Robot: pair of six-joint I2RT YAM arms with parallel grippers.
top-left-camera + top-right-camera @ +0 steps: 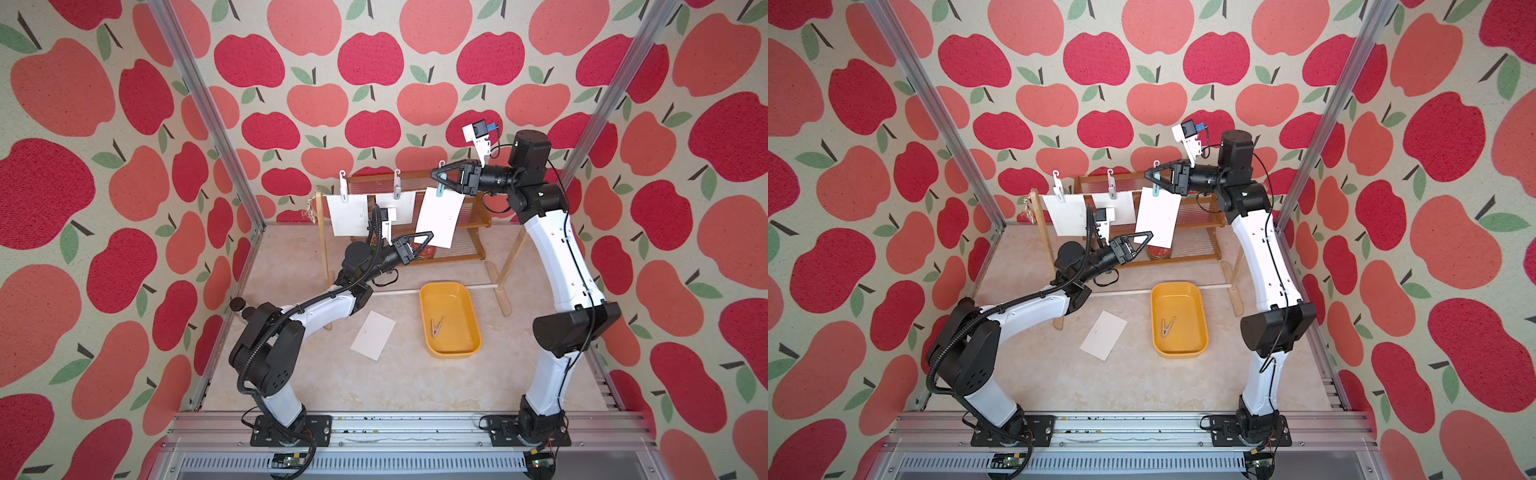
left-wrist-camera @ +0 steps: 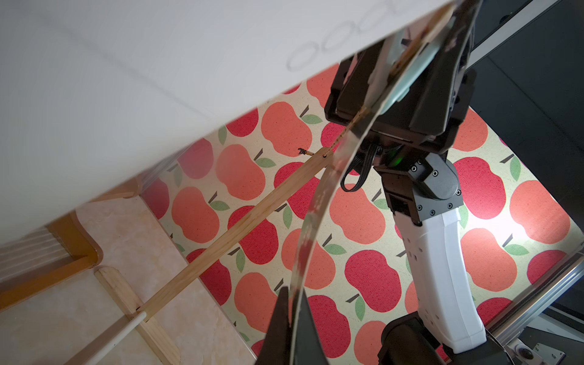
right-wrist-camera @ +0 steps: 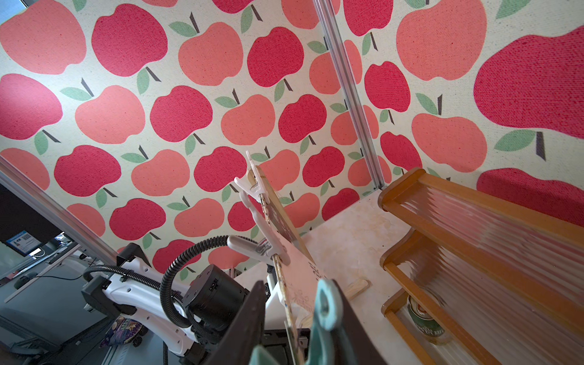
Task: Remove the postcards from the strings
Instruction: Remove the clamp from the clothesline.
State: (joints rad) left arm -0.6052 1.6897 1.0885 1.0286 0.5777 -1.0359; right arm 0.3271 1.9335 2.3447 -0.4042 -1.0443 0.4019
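Tilted white postcard (image 1: 439,216) under teal clothespin (image 1: 439,192)

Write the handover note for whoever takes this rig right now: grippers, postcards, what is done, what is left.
Left gripper: shut on the lower corner of the right postcard, which hangs from the string.
Right gripper: part open around the teal clothespin that pins that card.
Done: the loose postcard lies on the table; one clothespin is in the yellow tray.
Left: free this card, then the middle postcard and the left postcard, both pinned to the string.
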